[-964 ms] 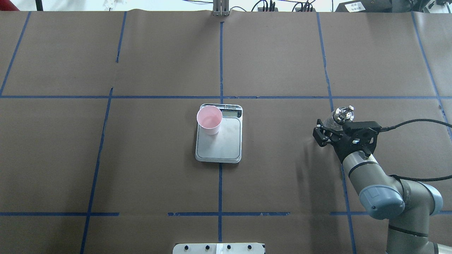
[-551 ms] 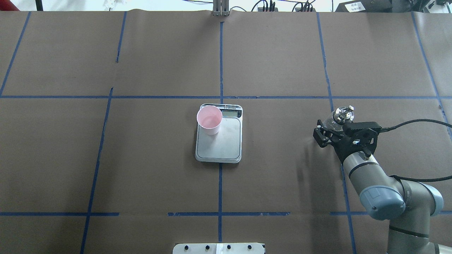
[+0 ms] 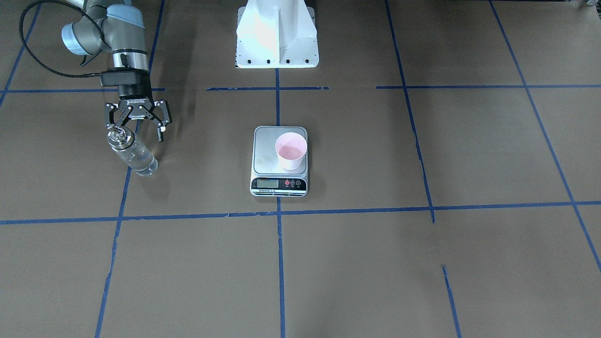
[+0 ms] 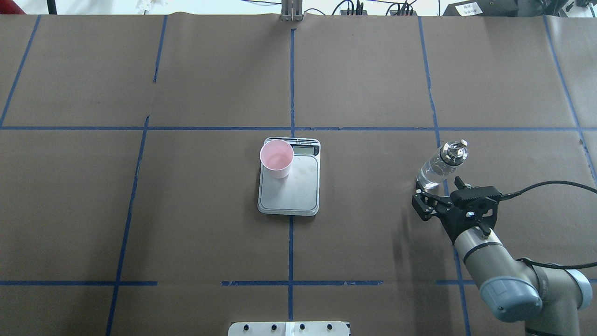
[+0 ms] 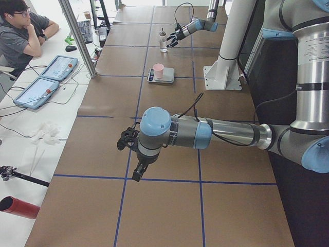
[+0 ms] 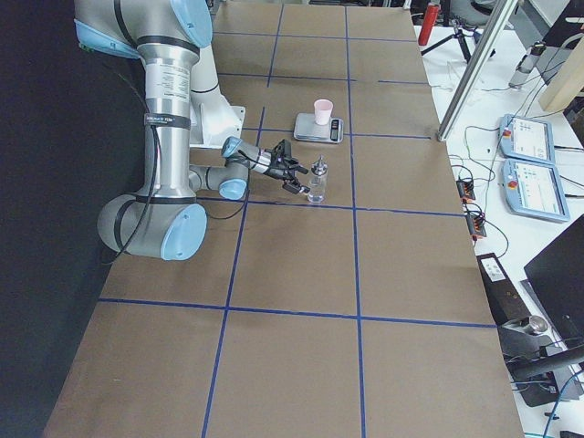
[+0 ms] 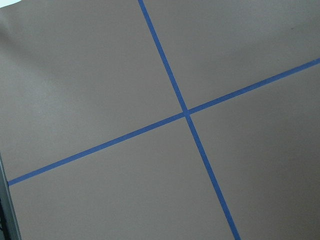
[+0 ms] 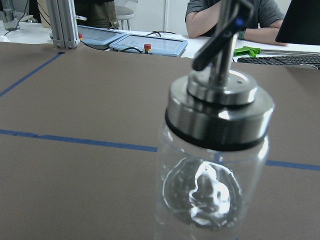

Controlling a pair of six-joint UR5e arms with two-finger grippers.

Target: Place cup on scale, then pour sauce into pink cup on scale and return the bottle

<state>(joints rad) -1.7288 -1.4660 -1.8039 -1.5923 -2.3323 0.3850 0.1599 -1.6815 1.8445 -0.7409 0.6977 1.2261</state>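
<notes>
At 3 o'clock from the flat silver-grey kitchen scale (image 4: 298, 193), in the overhead view, the slim clear glass bottle with the shiny metal pourer cap (image 4: 437, 166) stands upright on the brown paper-covered surface (image 4: 186, 219), well apart from the scale. Its long axis is vertical. The colourless sauce (image 3: 142, 164) shows through the lower glass.

The right claw (image 4: 438, 191) is spread wide and grips nothing. It sits just short of the bottle, which lies at about 12 o'clock from it in the overhead view. The right wrist camera shows the bottle (image 8: 212, 165) dead ahead, filling the frame, with neither finger touching the glass.

The small pale pink paper cup (image 4: 277, 158) already stands on the scale, toward the platform's 11 o'clock corner. Whether it holds sauce I cannot tell.

The left claw (image 5: 137, 174) hangs over bare surface far from everything. Whether it is spread or closed cannot be told.

By my judgement the right arm is the only one placed to act. A straight, level advance toward 12 o'clock would bring the fingers around the glass body below the cap; a straight retreat toward 6 o'clock would clear it without tipping it.
</notes>
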